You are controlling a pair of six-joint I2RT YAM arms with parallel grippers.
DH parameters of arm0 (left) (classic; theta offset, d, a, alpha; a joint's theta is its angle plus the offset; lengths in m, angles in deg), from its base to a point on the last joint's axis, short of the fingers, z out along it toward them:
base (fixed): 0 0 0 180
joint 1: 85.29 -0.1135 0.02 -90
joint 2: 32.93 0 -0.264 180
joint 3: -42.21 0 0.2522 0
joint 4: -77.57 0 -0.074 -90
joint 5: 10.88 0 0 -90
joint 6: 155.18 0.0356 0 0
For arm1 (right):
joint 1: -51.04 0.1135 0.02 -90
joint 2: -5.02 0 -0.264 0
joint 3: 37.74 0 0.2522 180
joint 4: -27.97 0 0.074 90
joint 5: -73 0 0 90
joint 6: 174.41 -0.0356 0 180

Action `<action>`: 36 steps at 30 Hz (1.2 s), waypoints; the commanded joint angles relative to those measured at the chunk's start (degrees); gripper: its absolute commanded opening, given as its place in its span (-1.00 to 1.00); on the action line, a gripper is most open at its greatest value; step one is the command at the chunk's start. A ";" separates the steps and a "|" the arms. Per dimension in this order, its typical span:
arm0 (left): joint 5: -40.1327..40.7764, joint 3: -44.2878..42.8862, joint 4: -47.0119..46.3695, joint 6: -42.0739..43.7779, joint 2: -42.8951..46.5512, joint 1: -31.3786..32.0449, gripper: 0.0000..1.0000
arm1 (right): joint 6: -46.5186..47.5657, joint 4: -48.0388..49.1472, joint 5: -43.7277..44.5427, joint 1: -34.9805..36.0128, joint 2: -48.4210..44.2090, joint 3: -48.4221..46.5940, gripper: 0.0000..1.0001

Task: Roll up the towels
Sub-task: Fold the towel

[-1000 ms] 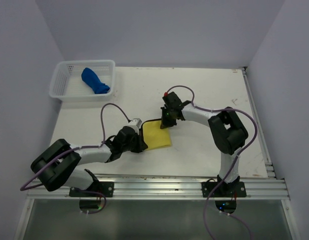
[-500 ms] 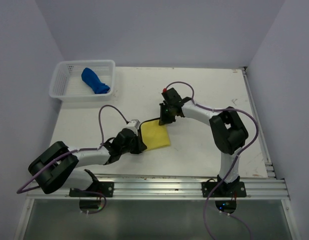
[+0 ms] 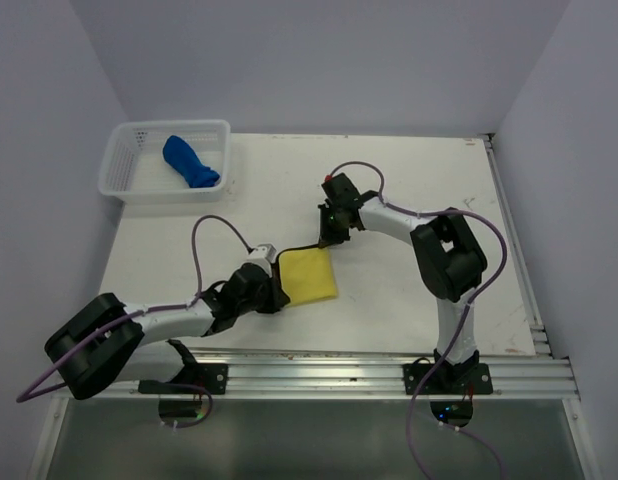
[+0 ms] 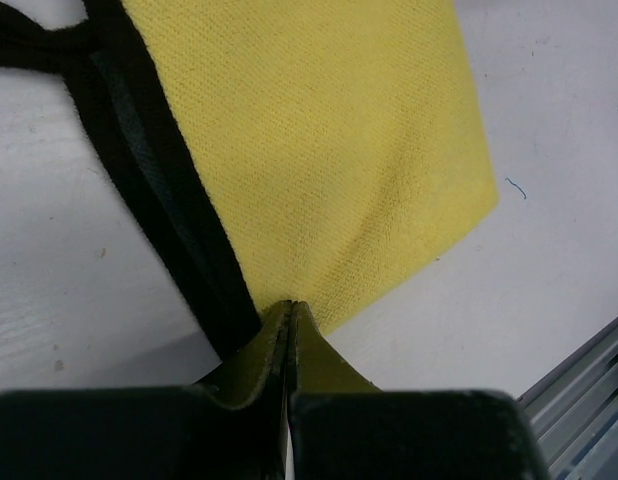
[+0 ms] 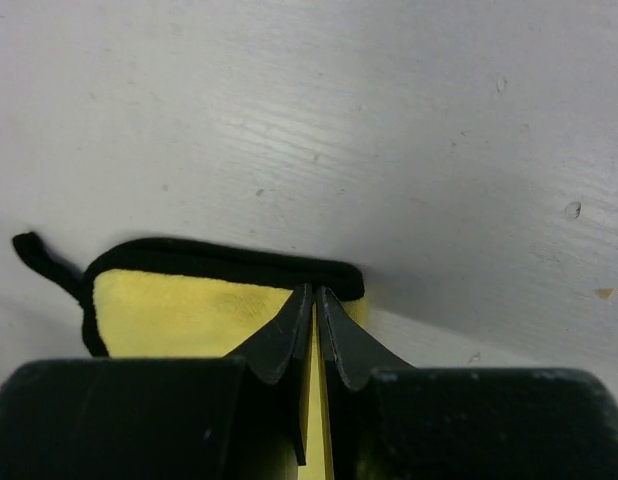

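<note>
The yellow towel [image 3: 309,276] with black edging lies flat on the white table, front of centre. My left gripper [image 3: 278,288] is shut on its near-left corner; in the left wrist view the fingertips [image 4: 289,308] pinch the yellow cloth [image 4: 319,130] right beside the black edging [image 4: 159,190]. My right gripper [image 3: 327,240] is over the far edge. In the right wrist view its jaws [image 5: 316,292] are pressed to a thin slit on the black edging [image 5: 219,258], with yellow cloth [image 5: 179,310] below. The blue towel [image 3: 190,162] lies bunched in the basket.
The white mesh basket [image 3: 114,168] stands at the table's back left corner. A metal rail [image 3: 369,368] runs along the near edge by both arm bases. A purple cable [image 3: 211,232] loops over the table behind the left arm.
The left gripper has drawn back towards the near left and the yellow towel has shifted with it. The right gripper has shifted slightly left and farther back along the towel's far edge.
</note>
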 commanded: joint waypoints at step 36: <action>1.89 -0.77 4.31 -0.77 1.85 2.54 -1.00 | -15.33 16.50 -14.72 -0.56 -31.72 38.20 -0.12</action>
